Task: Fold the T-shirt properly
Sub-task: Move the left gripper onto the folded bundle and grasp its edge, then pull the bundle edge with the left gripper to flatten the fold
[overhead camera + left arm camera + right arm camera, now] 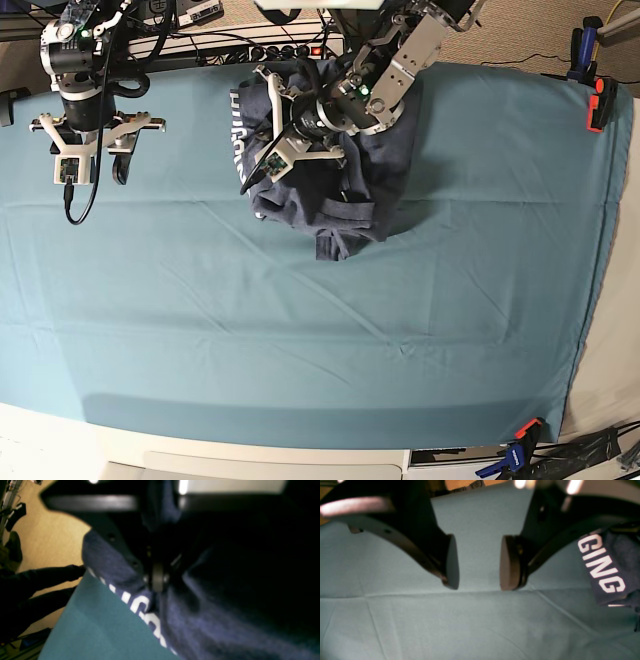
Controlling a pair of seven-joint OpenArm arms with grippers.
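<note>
Right now your left claw [290, 125], upper centre of the base view, is clamped on a pinch of the shirt [330, 185]; in its wrist view the jaws meet with navy cloth bunched between and above them, so the fabric looks lifted there, not pressed flat. That grip looks meant to drag or raise one part so the crumpled heap can open out. From the claw outward, the shirt lies in a rumpled mound on the bench [300, 330], just above the middle of the frame, with a dark lump hanging toward the lower edge of the heap and white lettering [237, 125] showing along its left side. No clean fold is visible yet, so you seem early in the task.

Your right claw [478, 562], upper left of the base view, stands with jaws apart and nothing between them, only teal cloth [470, 625] below. It sits well apart from the shirt, probably parked until there is a second corner worth taking.
</note>
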